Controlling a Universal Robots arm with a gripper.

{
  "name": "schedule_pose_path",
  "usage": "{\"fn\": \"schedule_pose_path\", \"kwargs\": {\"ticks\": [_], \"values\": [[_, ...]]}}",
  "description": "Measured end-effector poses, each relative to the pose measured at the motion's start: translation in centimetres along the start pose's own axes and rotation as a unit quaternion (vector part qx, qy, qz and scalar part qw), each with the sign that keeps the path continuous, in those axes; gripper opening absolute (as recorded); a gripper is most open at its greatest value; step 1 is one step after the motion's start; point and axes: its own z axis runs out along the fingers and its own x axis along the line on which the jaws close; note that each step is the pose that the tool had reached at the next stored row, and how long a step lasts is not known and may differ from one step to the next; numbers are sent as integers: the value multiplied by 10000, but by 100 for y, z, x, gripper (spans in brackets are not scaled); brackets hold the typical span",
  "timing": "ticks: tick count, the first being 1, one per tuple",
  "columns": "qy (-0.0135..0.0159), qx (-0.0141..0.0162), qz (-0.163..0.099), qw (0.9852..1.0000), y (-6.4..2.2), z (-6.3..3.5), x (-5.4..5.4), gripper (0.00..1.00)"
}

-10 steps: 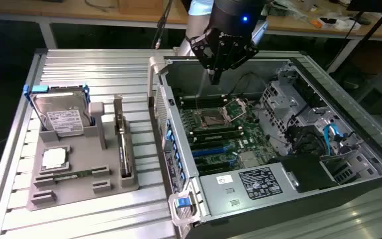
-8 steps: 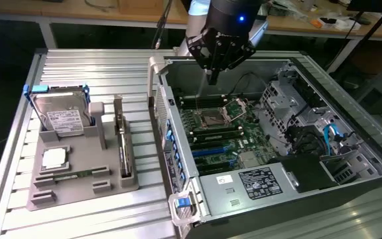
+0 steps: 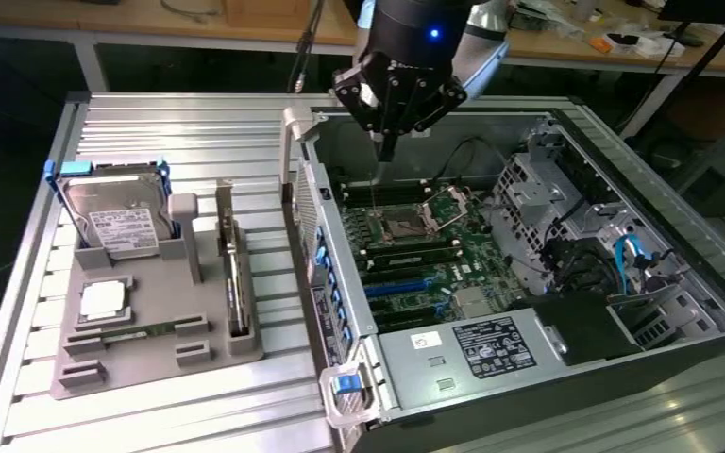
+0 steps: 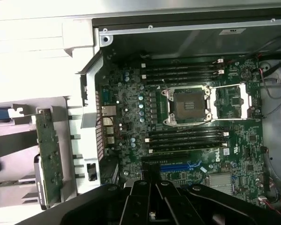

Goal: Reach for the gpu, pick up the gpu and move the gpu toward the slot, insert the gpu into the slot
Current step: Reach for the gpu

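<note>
Pinched shut on nothing, the gripper (image 3: pixel 387 142) hangs over the motherboard (image 3: pixel 426 241) inside the open case (image 3: pixel 306 217), while the gpu (image 3: pixel 230 274) stands on edge along the grey holder's (image 3: pixel 136 363) case-side edge, probably parked for a grasp from above; the wrist view makes plain that the blue slot (image 4: pixel 180 166) is bare.

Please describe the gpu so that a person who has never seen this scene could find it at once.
On the exterior view's left, beside the open case, lies a grey holder. The gpu stands on edge along the holder's side nearest the case. Unlike the boxy hard drive with its white label, it is a thin, long card.
</note>
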Motion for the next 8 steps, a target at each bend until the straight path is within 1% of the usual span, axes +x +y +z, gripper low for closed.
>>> {"fn": "schedule_pose_path", "kwargs": {"ticks": [8], "values": [[0,0,0,10000,-16,-6,210,11]]}}
